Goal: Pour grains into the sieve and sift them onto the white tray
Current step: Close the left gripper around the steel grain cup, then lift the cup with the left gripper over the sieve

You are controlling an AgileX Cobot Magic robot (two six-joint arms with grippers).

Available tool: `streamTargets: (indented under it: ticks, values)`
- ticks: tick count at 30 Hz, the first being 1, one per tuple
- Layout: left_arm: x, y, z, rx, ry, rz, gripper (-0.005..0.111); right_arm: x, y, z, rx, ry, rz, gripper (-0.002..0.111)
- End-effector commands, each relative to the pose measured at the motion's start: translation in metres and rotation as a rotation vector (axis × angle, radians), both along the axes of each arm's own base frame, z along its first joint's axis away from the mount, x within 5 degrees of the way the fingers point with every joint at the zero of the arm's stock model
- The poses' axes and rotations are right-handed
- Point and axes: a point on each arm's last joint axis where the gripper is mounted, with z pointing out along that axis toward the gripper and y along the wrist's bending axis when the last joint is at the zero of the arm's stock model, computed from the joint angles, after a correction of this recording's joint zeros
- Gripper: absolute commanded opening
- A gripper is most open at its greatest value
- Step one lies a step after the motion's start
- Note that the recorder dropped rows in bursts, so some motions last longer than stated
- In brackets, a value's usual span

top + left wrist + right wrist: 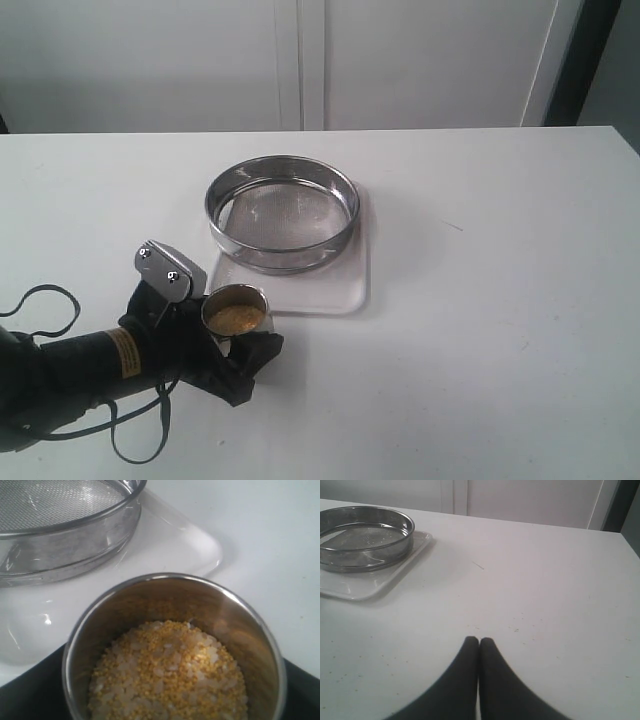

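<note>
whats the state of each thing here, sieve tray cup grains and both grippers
wide round steel sieve: upright on the tray, mesh bare of grains
flat white rectangular tray: under the sieve, no grains visible on it
small round steel cup: upright, partly full
yellow and off-white grains: in the cup, unpoured
left gripper: shut on the cup
right gripper: shut, holding nothing

Mid-desk [500,300], the sieve [285,265] sits on the white tray [320,290]; the cup [236,296] holding grains [235,317] is just before the tray's near-left corner.
</note>
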Motion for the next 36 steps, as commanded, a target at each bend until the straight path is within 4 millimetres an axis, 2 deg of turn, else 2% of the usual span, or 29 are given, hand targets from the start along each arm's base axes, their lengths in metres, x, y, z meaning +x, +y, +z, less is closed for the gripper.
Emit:
streamTargets:
  ticks: [1, 23, 36]
  values:
    - [-0.005, 0.003, -0.005, 0.074, 0.057, -0.009, 0.0, 0.0, 0.0, 0.0, 0.01, -0.008, 0.004, 0.0]
    - [-0.017, 0.007, 0.063, 0.038, -0.056, -0.059, 0.0, 0.0, 0.0, 0.0, 0.01, -0.008, 0.004, 0.0]
    - [-0.027, 0.027, 0.094, 0.131, -0.044, 0.043, 0.0, 0.0, 0.0, 0.0, 0.037, -0.002, -0.003, 0.0]
